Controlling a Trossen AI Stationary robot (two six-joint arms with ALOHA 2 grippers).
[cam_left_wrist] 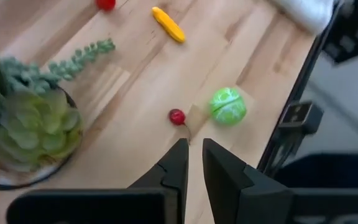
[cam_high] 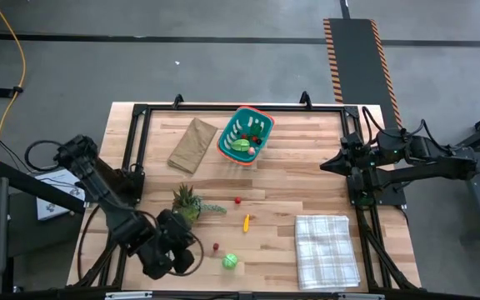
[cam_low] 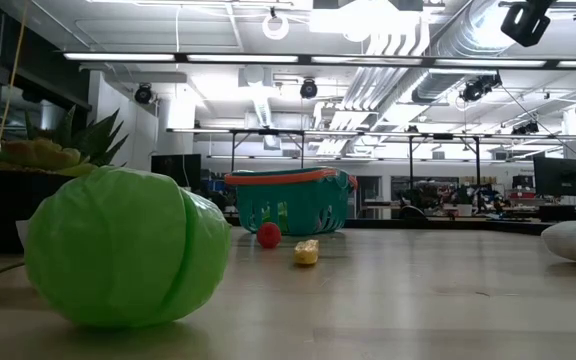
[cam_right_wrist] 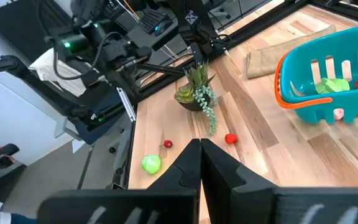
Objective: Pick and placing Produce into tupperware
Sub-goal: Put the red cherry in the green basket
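Note:
The teal basket (cam_high: 244, 133) with an orange-red rim stands at the table's far middle, with green and red pieces inside (cam_right_wrist: 333, 86). Loose on the table lie a green cabbage-like piece (cam_high: 230, 262) (cam_left_wrist: 229, 106), a small red piece (cam_high: 216, 247) (cam_left_wrist: 177, 116), a yellow-orange piece (cam_high: 246, 222) (cam_left_wrist: 168, 23) and a red piece (cam_high: 237, 200) (cam_right_wrist: 230, 139). My left gripper (cam_high: 192, 250) (cam_left_wrist: 195, 155) hovers near the front edge, left of the small red piece, with a narrow gap between its fingers and nothing in it. My right gripper (cam_high: 323, 165) (cam_right_wrist: 199, 146) is shut and empty, right of the basket.
A spiky potted plant (cam_high: 186, 202) stands just beyond my left gripper. A flat brown paper bag (cam_high: 192, 143) lies left of the basket. A checked cloth (cam_high: 327, 248) lies at the front right. Black frame rails (cam_high: 136, 142) run along the table's sides.

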